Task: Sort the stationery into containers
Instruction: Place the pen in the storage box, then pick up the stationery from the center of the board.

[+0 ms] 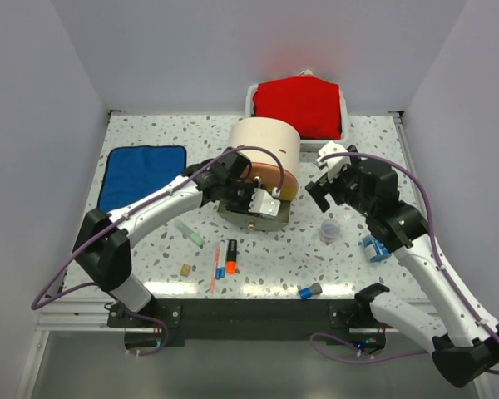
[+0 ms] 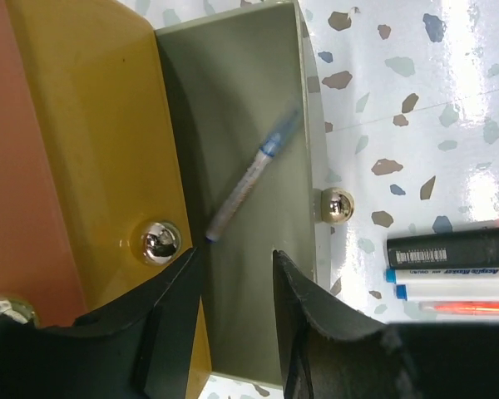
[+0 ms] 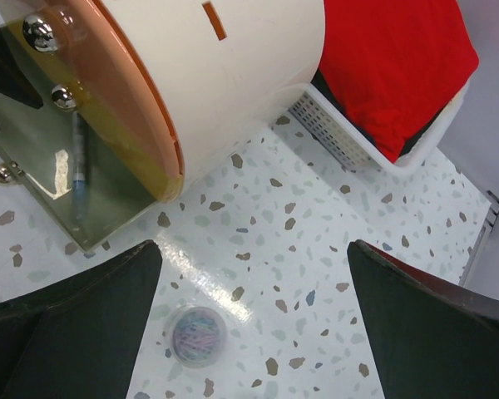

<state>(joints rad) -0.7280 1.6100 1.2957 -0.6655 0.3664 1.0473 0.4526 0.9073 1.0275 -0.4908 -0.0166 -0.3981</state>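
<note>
- Drawer unit [image 1: 266, 148]: a cream half-cylinder at the centre of the overhead view. One drawer [image 1: 262, 214] is pulled out toward the lower edge, and the fronts above it look closed.
- Blue pen [image 2: 249, 179]: put away. It lies loose and slanted on the drawer's grey floor, in the middle of the left wrist view. It is the only item you can count as sorted.
- Left pincer [image 2: 233, 268]: at the lower centre of the left wrist view, over the open drawer. The jaws are apart with nothing between them, and the pen's tip lies just above them in the frame.
- Right pincer [image 3: 254, 247]: jaws spread wide and empty, hanging over the speckled table [image 3: 333, 216].
- Cup [image 1: 331, 229]: right of centre in the overhead view, on the table close under the right pincer. Unsorted.
- Clip [image 1: 373, 248]: blue, at the lower right of the overhead view, beside the right arm. Unsorted.
- Cap piece [image 1: 309, 291]: blue-grey, at the lower centre, near the table's front edge. Unsorted.
- Eraser [image 1: 185, 268]: tan, at the lower left. Unsorted.
- Black-and-orange marker [image 1: 231, 258] and thin orange pen [image 1: 214, 268]: side by side below the drawer, with white-and-blue pens among them. Unsorted.
- Pale pen [image 1: 188, 232]: left of the drawer, lying apart from the others. Unsorted.
- Not for sorting: the blue cloth [image 1: 141, 174] at the left and the tray [image 1: 254, 96] holding a red cloth [image 1: 299, 108] at the top.
- Tally: one item in and the rest on the table, so you are probably early in the job.
</note>
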